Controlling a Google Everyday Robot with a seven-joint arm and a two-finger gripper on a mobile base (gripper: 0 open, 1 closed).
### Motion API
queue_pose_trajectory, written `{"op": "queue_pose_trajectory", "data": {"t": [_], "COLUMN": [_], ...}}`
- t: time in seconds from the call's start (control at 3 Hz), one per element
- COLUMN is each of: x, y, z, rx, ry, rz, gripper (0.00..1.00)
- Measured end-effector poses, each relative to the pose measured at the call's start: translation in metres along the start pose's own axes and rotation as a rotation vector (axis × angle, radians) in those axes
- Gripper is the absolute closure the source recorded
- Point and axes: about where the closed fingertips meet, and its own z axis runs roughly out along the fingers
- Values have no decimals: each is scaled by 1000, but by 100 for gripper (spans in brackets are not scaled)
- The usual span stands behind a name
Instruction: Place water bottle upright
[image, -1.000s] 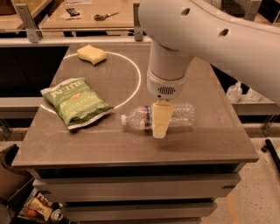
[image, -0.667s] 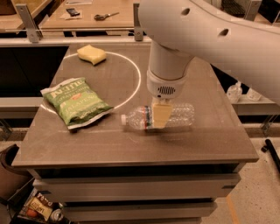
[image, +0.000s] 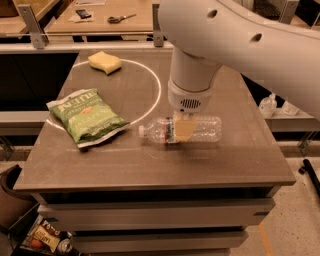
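Tabletop (image: 225, 162): jaws at lying water bottle (image: 206, 129)

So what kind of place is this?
Probably a robotics lab: a workbench with scissors behind, a white circle marked on the table, and the robot's hand at the lying water bottle.

The gripper (image: 183, 130), set over the middle of the water bottle (image: 206, 129), has been drawn in toward 12 o'clock. Its near finger (image: 185, 134), seen earlier reaching past the bottle's 6 o'clock edge onto the table (image: 150, 165), now ends level with that edge and is laid flat against the bottle's side. The strip of table once covered by the fingertip at the bottle's 6 o'clock has been uncovered. The jaws have thus been closed around the bottle.
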Motion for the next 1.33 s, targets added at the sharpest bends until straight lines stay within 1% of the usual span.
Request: {"op": "queue_pose_trajectory", "data": {"t": [0.33, 0.67, 1.0, 1.33], "x": [0, 2, 17, 39], "y": [0, -1, -5, -13], "z": [0, -7, -30, -57], "rx": [2, 14, 60, 115], "ry": [0, -13, -64, -177], "rz": [0, -7, -11, -10], "gripper": [100, 100, 100, 100]}}
